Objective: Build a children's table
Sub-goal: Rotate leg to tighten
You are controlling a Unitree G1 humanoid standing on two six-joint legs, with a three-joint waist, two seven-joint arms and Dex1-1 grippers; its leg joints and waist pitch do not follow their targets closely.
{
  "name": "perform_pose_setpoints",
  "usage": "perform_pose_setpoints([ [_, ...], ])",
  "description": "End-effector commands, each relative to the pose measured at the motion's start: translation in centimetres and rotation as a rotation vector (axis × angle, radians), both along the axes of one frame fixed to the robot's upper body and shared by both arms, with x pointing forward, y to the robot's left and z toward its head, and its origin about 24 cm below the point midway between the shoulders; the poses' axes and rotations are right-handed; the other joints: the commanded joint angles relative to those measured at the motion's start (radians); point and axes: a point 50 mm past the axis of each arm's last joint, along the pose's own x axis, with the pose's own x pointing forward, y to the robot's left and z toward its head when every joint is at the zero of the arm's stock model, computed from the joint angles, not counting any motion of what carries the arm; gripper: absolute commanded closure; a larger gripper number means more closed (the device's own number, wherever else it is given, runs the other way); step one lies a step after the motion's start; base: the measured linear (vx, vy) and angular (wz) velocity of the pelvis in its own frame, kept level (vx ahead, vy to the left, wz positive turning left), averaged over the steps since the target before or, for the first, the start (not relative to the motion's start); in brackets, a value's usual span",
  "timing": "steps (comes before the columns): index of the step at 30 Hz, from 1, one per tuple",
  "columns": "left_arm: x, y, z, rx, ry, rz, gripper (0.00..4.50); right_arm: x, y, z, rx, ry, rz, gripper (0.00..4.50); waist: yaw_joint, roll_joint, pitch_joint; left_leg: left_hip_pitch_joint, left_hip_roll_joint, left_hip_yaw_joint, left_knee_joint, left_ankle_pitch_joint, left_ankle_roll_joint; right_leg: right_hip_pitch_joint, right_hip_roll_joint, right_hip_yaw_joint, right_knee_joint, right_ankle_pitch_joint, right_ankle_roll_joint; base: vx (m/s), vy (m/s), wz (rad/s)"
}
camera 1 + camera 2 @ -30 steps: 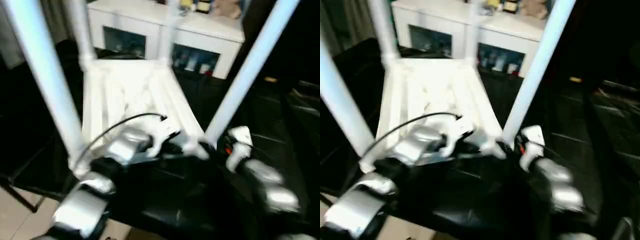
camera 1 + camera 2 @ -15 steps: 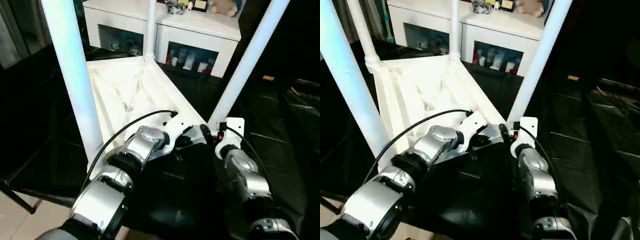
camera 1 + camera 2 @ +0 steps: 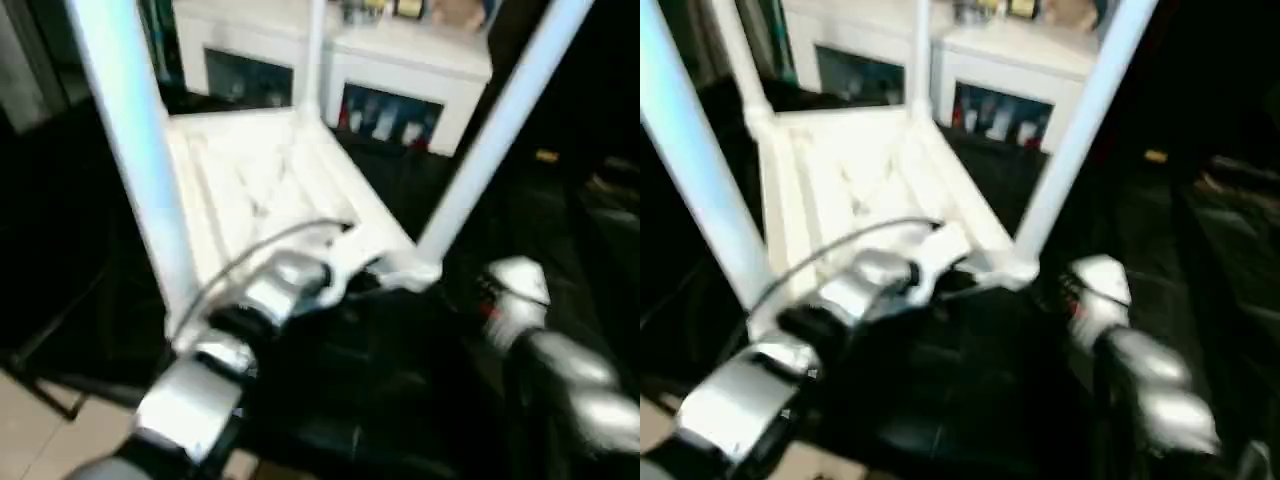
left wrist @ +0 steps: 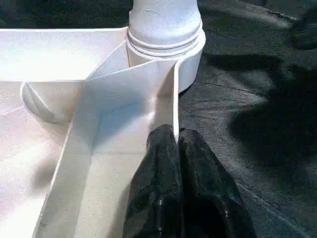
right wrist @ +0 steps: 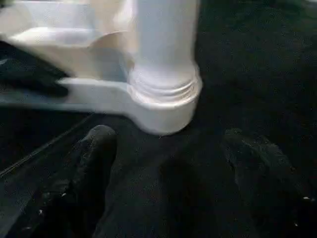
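The children's table lies upside down on black cloth, its ribbed white tabletop [image 3: 260,180] facing up. White legs stand in its corner sockets: near left leg [image 3: 130,150], near right leg [image 3: 500,130], a far leg [image 3: 315,50]. My left gripper [image 4: 176,144] is shut on the tabletop's thin near rim [image 4: 174,99], just beside the near right socket [image 4: 166,44]. My right gripper [image 5: 171,144] is open, its fingers [image 5: 94,148] wide apart with nothing between them, a short way back from that same socket [image 5: 163,99]. In the left eye view it hangs to the right of the leg's base.
A white cabinet with glass doors [image 3: 400,90] stands behind the table. Black cloth [image 3: 400,380] covers the work surface around the tabletop. Pale floor tiles [image 3: 40,440] show at the lower left. A black cable [image 3: 250,265] arcs over my left forearm.
My right gripper has opened wider and drawn back to the right, away from the near right leg's base. The left gripper still pinches the rim. The camera has shifted.
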Motion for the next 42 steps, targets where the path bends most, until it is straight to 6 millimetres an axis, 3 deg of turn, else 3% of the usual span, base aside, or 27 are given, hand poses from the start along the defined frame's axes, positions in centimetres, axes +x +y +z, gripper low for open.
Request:
perform_pose_setpoints([
  [1, -0.6, 0.0, -0.5, -0.069, 0.023, -0.008, 4.50, -0.3, -0.3, 1.1, 0.020, -0.018, 0.059, 0.78, 0.003, -0.024, -0.038, 0.004, 0.022, -0.012, -0.065, -0.342, 0.068, 0.030, -0.036, 0.011, -0.084, -0.366, -0.130, 0.000, 0.000, 0.00],
  [2, -0.6, 0.1, -0.1, -0.101, 0.025, -0.010, 4.50, -0.9, -0.5, 1.5, 0.031, -0.012, 0.109, 0.78, 0.006, -0.023, -0.038, 0.008, 0.024, -0.012, -0.065, -0.342, 0.070, 0.027, -0.038, 0.011, -0.084, -0.377, -0.133, 0.000, 0.000, 0.00],
  [3, -0.6, 0.1, 0.0, -0.106, 0.025, -0.012, 3.96, -0.9, -0.5, 1.6, 0.034, -0.011, 0.117, 0.70, 0.006, -0.024, -0.038, 0.007, 0.025, -0.012, -0.065, -0.341, 0.072, 0.028, -0.038, 0.011, -0.084, -0.376, -0.136, 0.000, 0.000, 0.00],
  [5, -0.6, 0.2, 0.7, -0.149, 0.033, -0.031, 3.96, -1.3, 0.1, 2.3, 0.070, -0.006, 0.192, 0.70, 0.007, -0.027, -0.037, 0.006, 0.024, -0.010, -0.064, -0.321, 0.075, 0.028, -0.037, 0.011, -0.081, -0.357, -0.148, 0.000, 0.000, 0.00],
  [7, -0.8, 0.3, 1.2, -0.163, 0.037, -0.053, 3.88, -1.0, 0.9, 2.5, 0.081, -0.017, 0.217, 0.70, 0.010, -0.023, -0.044, 0.006, 0.029, -0.012, -0.063, -0.298, 0.074, 0.029, -0.038, 0.012, -0.070, -0.302, -0.169, 0.000, 0.000, 0.00],
  [8, -0.9, 0.3, 1.4, -0.165, 0.037, -0.059, 3.60, -0.9, 1.2, 2.6, 0.084, -0.020, 0.221, 0.70, 0.008, -0.020, -0.048, 0.008, 0.031, -0.010, -0.060, -0.244, 0.073, 0.028, -0.032, 0.010, -0.059, -0.185, -0.197, 0.000, 0.000, 0.00],
  [9, -0.9, 0.3, 1.4, -0.165, 0.037, -0.059, 3.54, -0.9, 1.2, 2.6, 0.084, -0.020, 0.221, 0.70, 0.008, -0.020, -0.048, 0.008, 0.031, -0.010, -0.060, -0.244, 0.073, 0.028, -0.032, 0.010, -0.059, -0.185, -0.197, 0.000, 0.000, 0.00],
  [10, -1.0, 0.5, 2.0, -0.179, 0.034, -0.074, 3.53, -0.4, 1.9, 2.6, 0.086, -0.033, 0.226, 0.70, 0.007, -0.027, -0.050, 0.006, 0.030, -0.008, -0.053, -0.191, 0.083, 0.030, -0.029, 0.008, -0.045, -0.093, -0.219, 0.000, 0.000, 0.00],
  [11, -1.0, 0.5, 2.0, -0.180, 0.034, -0.074, 3.52, -0.4, 1.9, 2.6, 0.086, -0.033, 0.226, 0.70, 0.007, -0.028, -0.051, 0.002, 0.027, -0.005, -0.049, -0.145, 0.099, 0.032, -0.028, 0.008, -0.037, -0.025, -0.236, 0.000, 0.000, 0.00],
  [12, -1.4, 0.7, 2.4, -0.175, 0.044, -0.101, 3.43, 0.0, 2.8, 2.6, 0.105, -0.036, 0.245, 0.70, 0.010, -0.029, -0.053, 0.007, 0.027, -0.003, -0.043, -0.114, 0.115, 0.032, -0.028, 0.009, -0.031, 0.030, -0.253, 0.000, 0.000, 0.00],
  [13, -1.6, 1.0, 2.6, -0.168, 0.059, -0.120, 3.43, 0.2, 3.3, 2.6, 0.116, -0.035, 0.260, 0.70, 0.010, -0.027, -0.052, 0.006, 0.029, -0.003, -0.044, -0.101, 0.118, 0.034, -0.030, 0.009, -0.027, 0.049, -0.265, 0.000, 0.000, 0.00],
  [14, -2.2, 1.5, 2.6, -0.135, 0.079, -0.152, 3.17, 0.6, 4.2, 2.4, 0.124, -0.035, 0.272, 0.70, 0.011, -0.024, -0.049, 0.008, 0.027, 0.000, -0.043, -0.098, 0.125, 0.032, -0.029, 0.009, -0.027, 0.046, -0.269, 0.000, 0.000, 0.00],
  [17, -3.1, 2.5, 2.3, -0.077, 0.115, -0.197, 3.05, 1.2, 5.6, 2.3, 0.141, -0.038, 0.283, 0.70, 0.009, -0.024, -0.046, 0.008, 0.027, 0.000, -0.047, -0.128, 0.108, 0.033, -0.031, 0.011, -0.032, -0.017, -0.258, 0.000, 0.000, 0.00],
  [18, -3.8, 3.0, 2.1, -0.054, 0.141, -0.220, 2.90, 1.5, 6.5, 2.2, 0.161, -0.037, 0.299, 0.70, 0.007, -0.020, -0.044, 0.010, 0.029, -0.001, -0.051, -0.157, 0.088, 0.030, -0.031, 0.011, -0.034, -0.063, -0.252, 0.000, 0.000, 0.00],
  [19, -3.9, 3.1, 2.0, -0.051, 0.146, -0.221, 2.90, 1.6, 6.7, 2.1, 0.163, -0.037, 0.300, 0.70, 0.005, -0.022, -0.042, 0.010, 0.027, 0.000, -0.054, -0.184, 0.070, 0.028, -0.029, 0.011, -0.040, -0.110, -0.237, 0.000, 0.000, 0.00],
  [27, -5.1, 3.9, 1.7, 0.020, 0.145, -0.153, 2.09, 4.5, 9.9, 1.9, 0.234, -0.096, 0.164, 0.70, 0.000, -0.012, -0.040, 0.013, 0.025, -0.003, -0.060, -0.267, -0.013, 0.020, -0.027, 0.016, -0.042, -0.193, -0.197, 0.000, 0.000, 0.00],
  [30, -5.3, 3.9, 1.4, 0.040, 0.138, -0.130, 1.80, 5.2, 10.6, 1.8, 0.234, -0.107, 0.126, 0.70, 0.000, -0.007, -0.044, 0.012, 0.023, -0.005, -0.060, -0.260, -0.022, 0.022, -0.027, 0.016, -0.040, -0.177, -0.184, 0.000, 0.000, 0.00],
  [32, -5.3, 4.0, 1.2, 0.051, 0.128, -0.107, 1.73, 5.7, 10.9, 1.8, 0.233, -0.119, 0.088, 0.70, -0.001, -0.010, -0.046, 0.011, 0.021, -0.003, -0.057, -0.233, -0.020, 0.023, -0.023, 0.016, -0.036, -0.134, -0.187, 0.000, 0.000, 0.00],
  [33, -5.4, 4.1, 1.1, 0.060, 0.123, -0.097, 1.67, 6.1, 11.0, 1.8, 0.228, -0.126, 0.056, 0.70, -0.001, -0.011, -0.047, 0.010, 0.018, -0.003, -0.056, -0.217, -0.015, 0.026, -0.022, 0.016, -0.033, -0.113, -0.190, 0.000, 0.000, 0.00],
  [34, -5.4, 4.3, 1.0, 0.071, 0.120, -0.090, 1.60, 6.4, 10.8, 1.8, 0.223, -0.131, 0.018, 0.70, -0.001, -0.018, -0.049, 0.010, 0.019, -0.002, -0.054, -0.207, -0.012, 0.027, -0.023, 0.016, -0.031, -0.102, -0.192, 0.000, 0.000, 0.00],
  [35, -5.5, 4.4, 0.9, 0.081, 0.118, -0.085, 1.51, 6.7, 10.6, 1.8, 0.219, -0.134, -0.020, 0.70, -0.001, -0.013, -0.048, 0.012, 0.019, -0.002, -0.054, -0.195, -0.008, 0.025, -0.023, 0.016, -0.028, -0.096, -0.194, 0.000, 0.000, 0.00],
  [39, -5.7, 5.0, 0.4, 0.121, 0.110, -0.071, 1.25, 7.6, 8.9, 1.4, 0.196, -0.124, -0.178, 0.70, -0.003, -0.012, -0.048, 0.012, 0.016, 0.000, -0.052, -0.189, -0.010, 0.026, -0.019, 0.016, -0.027, -0.092, -0.188, 0.000, 0.000, 0.00],
  [40, -5.8, 5.1, 0.4, 0.123, 0.109, -0.068, 1.17, 7.8, 8.3, 1.3, 0.195, -0.123, -0.220, 0.70, -0.002, -0.018, -0.049, 0.013, 0.017, 0.002, -0.050, -0.187, -0.008, 0.026, -0.020, 0.016, -0.028, -0.090, -0.186, 0.000, 0.000, 0.00],
  [42, -5.8, 5.1, 0.4, 0.121, 0.107, -0.064, 0.99, 7.9, 7.8, 1.2, 0.194, -0.122, -0.261, 0.70, 0.002, -0.013, -0.049, 0.014, 0.017, 0.002, -0.050, -0.192, -0.003, 0.024, -0.018, 0.016, -0.026, -0.086, -0.185, 0.000, 0.000, 0.00],
])
